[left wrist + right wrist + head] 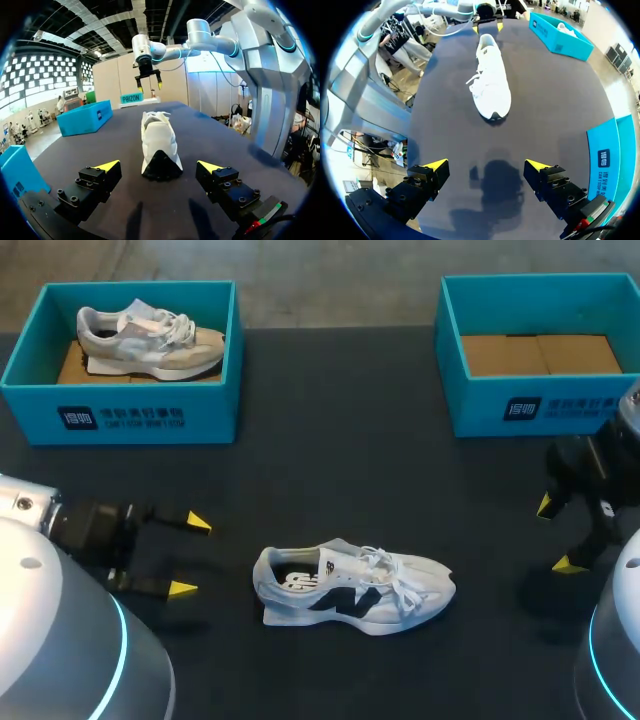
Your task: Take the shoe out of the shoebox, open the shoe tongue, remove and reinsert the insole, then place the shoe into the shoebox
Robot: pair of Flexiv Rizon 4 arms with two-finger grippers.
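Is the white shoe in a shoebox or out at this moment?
Out. The white shoe sits on its sole on the table, apart from the left shoebox and the right shoebox.

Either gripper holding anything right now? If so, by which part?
Nothing is held. The left gripper and right gripper are both open and empty; the white shoe lies between them, touched by neither.

The right box [500, 405] ran off the head view's edge; in the right wrist view the left box [555, 39] hid most of its shoe [563, 27].
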